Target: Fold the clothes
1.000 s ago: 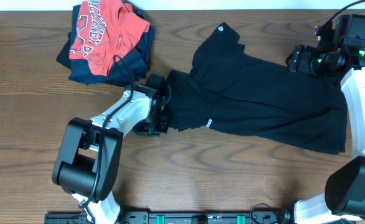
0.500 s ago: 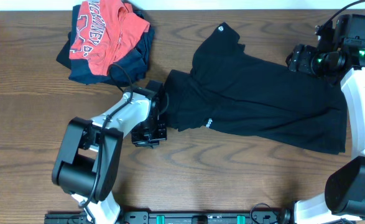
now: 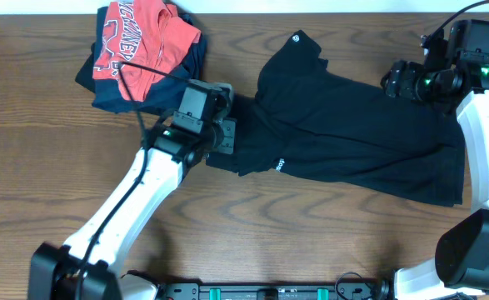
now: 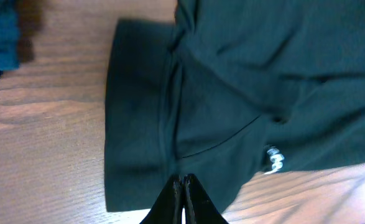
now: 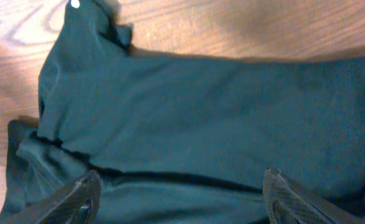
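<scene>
The black T-shirt (image 3: 352,142) lay rumpled across the right half of the tabletop (image 3: 44,167), near the red shirt (image 3: 140,42). The left tool (image 4: 182,183) hung over its sleeve, fingers pressed together. The right tool (image 5: 182,198) gaped wide above the shirt's body.

You have a plain black T-shirt (image 3: 352,133) with a small white emblem (image 3: 281,164) and a pale round label (image 3: 297,37). The bench (image 3: 27,167) is brown wood with darker wavy grain. The red shirt (image 3: 140,42) carries white lettering and lies on a dark navy garment (image 3: 182,79). The left arm (image 3: 136,196) and right arm (image 3: 481,133) are white with black joints — a green light (image 3: 430,82) glows on the right one.
</scene>
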`<state>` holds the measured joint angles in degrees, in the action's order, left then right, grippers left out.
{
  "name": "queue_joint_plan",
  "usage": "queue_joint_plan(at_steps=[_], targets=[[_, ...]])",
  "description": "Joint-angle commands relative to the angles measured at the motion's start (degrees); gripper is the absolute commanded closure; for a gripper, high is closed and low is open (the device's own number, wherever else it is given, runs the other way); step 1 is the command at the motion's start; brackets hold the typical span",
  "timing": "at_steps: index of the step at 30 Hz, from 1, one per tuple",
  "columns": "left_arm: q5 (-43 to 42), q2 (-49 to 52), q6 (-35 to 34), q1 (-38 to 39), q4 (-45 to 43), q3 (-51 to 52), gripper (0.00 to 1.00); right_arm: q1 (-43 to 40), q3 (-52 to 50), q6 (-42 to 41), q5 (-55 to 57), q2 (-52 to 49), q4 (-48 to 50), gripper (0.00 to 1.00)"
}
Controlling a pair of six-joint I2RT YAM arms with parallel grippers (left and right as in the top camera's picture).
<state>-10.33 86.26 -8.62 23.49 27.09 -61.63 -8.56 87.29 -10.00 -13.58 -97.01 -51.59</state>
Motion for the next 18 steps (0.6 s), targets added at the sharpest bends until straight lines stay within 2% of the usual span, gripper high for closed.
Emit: queue_joint_plan(at_steps=[1,10,18], targets=[[0.66,5.31,8.04,0.02,-0.33,0.37,0.94,0.39,0.79,0.87,-0.85,0.26,-0.52,0.19],[0.31,15.67,11.56,2.43,-4.72,0.37,0.94,0.39,0.79,0.87,-0.85,0.24,-1.11,0.18],[0.57,16.98,14.45,2.58,-4.39,0.61,0.93,0.39,0.79,0.87,-0.85,0.24,-0.92,0.17]])
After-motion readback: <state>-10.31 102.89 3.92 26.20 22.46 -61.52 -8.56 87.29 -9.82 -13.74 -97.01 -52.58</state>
